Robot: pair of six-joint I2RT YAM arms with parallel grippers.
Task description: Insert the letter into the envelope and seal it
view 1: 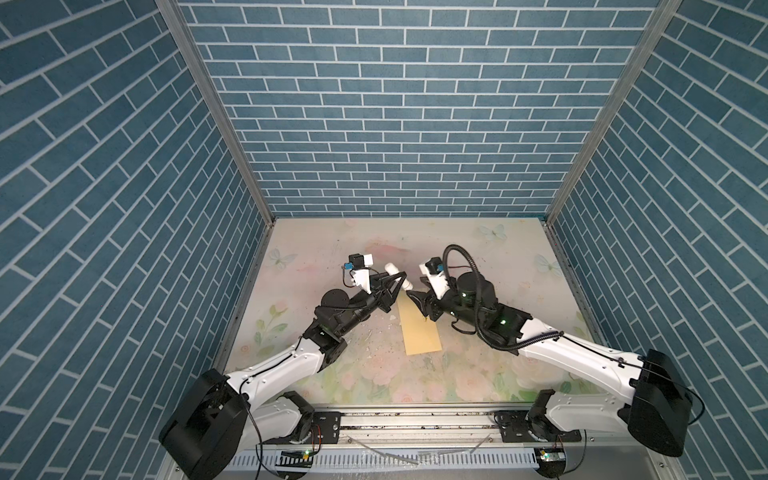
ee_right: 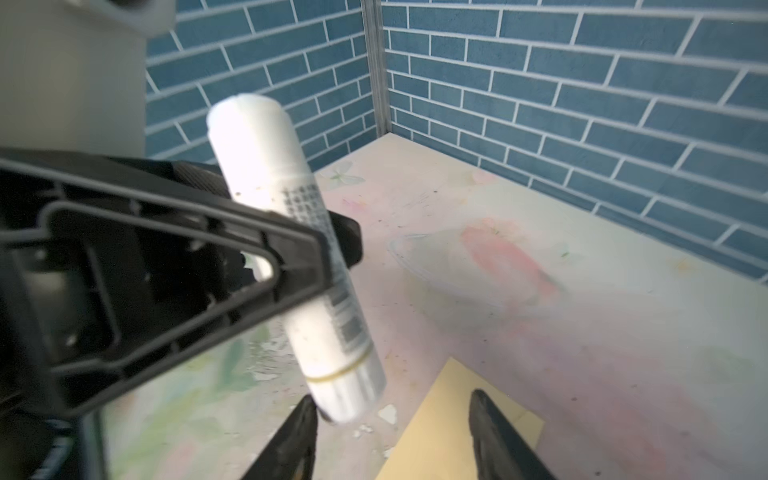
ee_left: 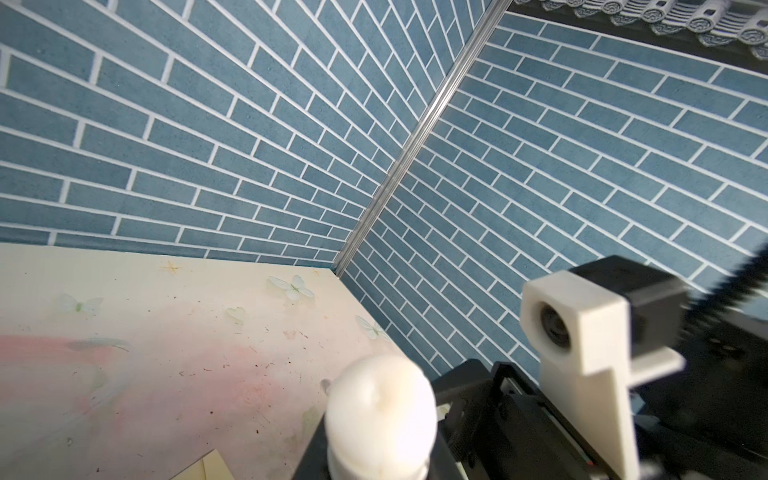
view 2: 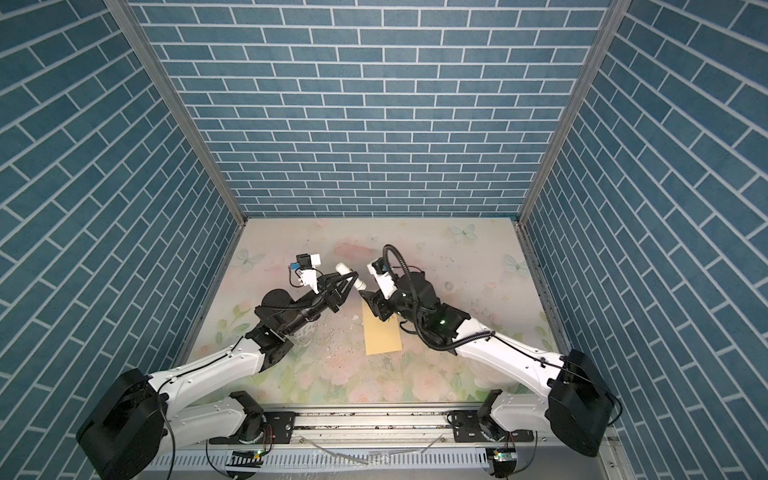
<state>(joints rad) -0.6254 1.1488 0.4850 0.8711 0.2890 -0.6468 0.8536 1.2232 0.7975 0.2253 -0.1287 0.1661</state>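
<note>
**Glue stick in my left, right hand open at its ribbed end**

My left gripper point(view 1: 398, 279) is closed across the middle of the white glue stick point(ee_right: 266, 174), holding it tilted in the air. My right gripper point(ee_right: 394, 397) stands open and empty. One of its fingers point(ee_right: 301, 428) is just beside the stick's ribbed lower end, and I cannot tell whether they touch. The envelope point(view 1: 419, 332) lies flat on the table point(view 1: 519, 257), below and ahead of my right hand. I see the letter nowhere and guess it is inside. I judge the step is working that ribbed end, though I cannot tell if it is the cap or the twist base. To do it well, I should centre the end between both right fingers, close squarely on the ribs, clamp firmly with the left, and pull or turn along the stick's axis.
</note>
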